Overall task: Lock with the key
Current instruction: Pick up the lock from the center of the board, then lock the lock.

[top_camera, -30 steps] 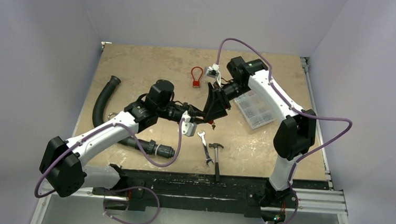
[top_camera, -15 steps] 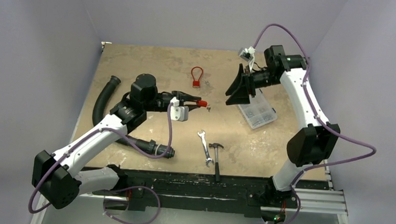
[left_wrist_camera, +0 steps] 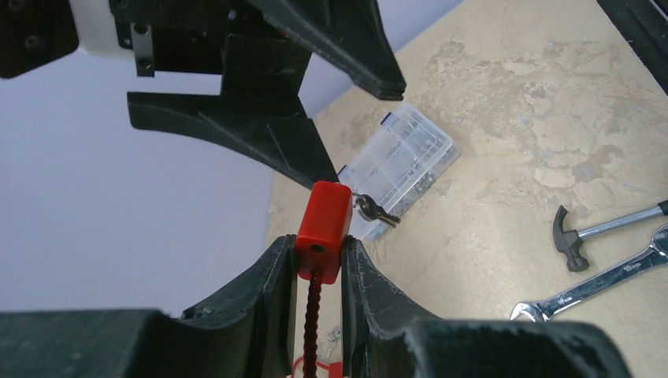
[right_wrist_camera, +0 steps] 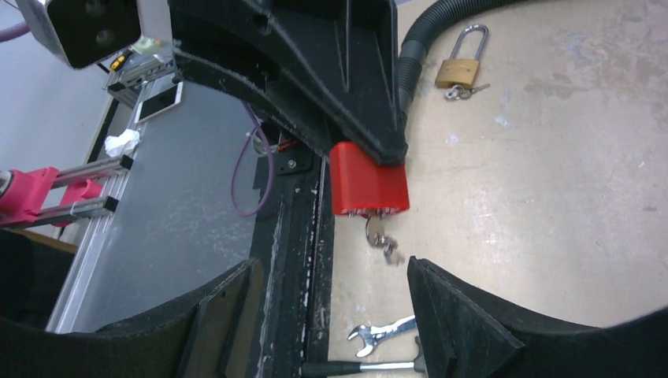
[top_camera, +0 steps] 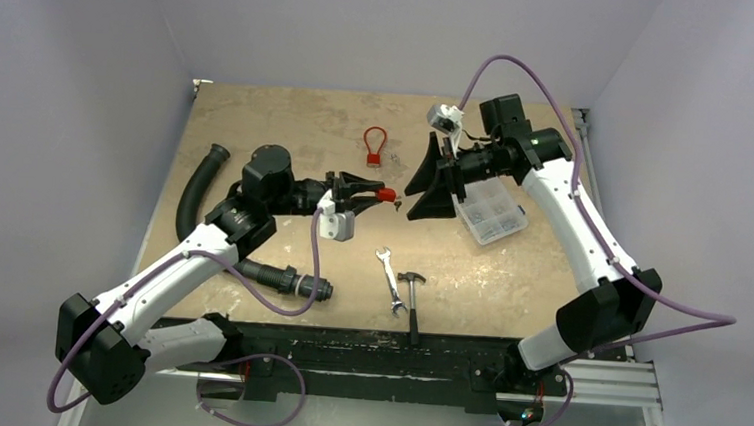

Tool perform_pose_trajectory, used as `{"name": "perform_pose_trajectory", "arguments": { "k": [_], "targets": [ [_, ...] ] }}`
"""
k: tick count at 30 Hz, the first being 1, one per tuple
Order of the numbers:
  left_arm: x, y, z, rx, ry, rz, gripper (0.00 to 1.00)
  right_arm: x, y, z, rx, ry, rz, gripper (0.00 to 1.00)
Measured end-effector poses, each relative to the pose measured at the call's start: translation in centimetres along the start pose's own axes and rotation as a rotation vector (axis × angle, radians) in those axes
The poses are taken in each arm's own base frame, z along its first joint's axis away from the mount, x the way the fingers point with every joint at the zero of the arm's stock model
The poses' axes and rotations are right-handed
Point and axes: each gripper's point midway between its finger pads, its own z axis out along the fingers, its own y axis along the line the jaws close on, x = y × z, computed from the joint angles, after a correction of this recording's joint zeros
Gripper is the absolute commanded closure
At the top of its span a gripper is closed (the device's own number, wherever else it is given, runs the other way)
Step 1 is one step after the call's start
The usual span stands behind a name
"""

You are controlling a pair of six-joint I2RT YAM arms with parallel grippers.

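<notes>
My left gripper (top_camera: 372,195) is shut on a red padlock (top_camera: 386,195), held above the table's middle. In the left wrist view the lock's red body (left_wrist_camera: 323,229) sits clamped between my fingers, its red cable hanging down, and a small silver key (left_wrist_camera: 376,211) sticks out of its far end. In the right wrist view the red lock (right_wrist_camera: 367,181) shows with the key (right_wrist_camera: 377,233) dangling from its end. My right gripper (top_camera: 427,183) is open and empty, its jaws spread wide just right of the lock and facing the key, a short gap away.
A second red lock (top_camera: 374,145) lies at the back middle. A brass padlock (right_wrist_camera: 460,68) lies by a black corrugated hose (top_camera: 194,196). A clear parts box (top_camera: 492,209) sits on the right. A wrench (top_camera: 390,274) and a hammer (top_camera: 413,292) lie at the front middle.
My right gripper has swung back left toward the lock. My left arm holds the red lock in much the same place as half a second ago.
</notes>
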Motion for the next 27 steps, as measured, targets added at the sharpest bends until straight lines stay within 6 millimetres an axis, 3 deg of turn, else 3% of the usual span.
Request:
{"name": "perform_pose_trajectory", "arguments": {
  "k": [3,8,14,23,27],
  "targets": [
    [-0.4,-0.2,0.3,0.01,-0.012,0.025,1.0,-0.3,0.0,0.5,0.006,-0.007,-0.01,0.27],
    [-0.7,-0.4,0.5,0.021,-0.024,0.06,1.0,-1.0,-0.9,0.6,0.035,-0.02,-0.033,0.41],
    [-0.9,-0.4,0.6,0.024,-0.029,0.079,1.0,-0.8,-0.9,1.2,0.023,-0.014,-0.037,0.46],
    [-1.1,-0.1,0.7,0.009,-0.035,0.103,1.0,0.1,-0.9,2.1,-0.007,0.01,-0.043,0.89],
    [-0.5,-0.6,0.8,0.013,-0.028,0.111,1.0,0.6,-0.9,2.2,-0.018,0.022,-0.035,1.0]
  ]
}}
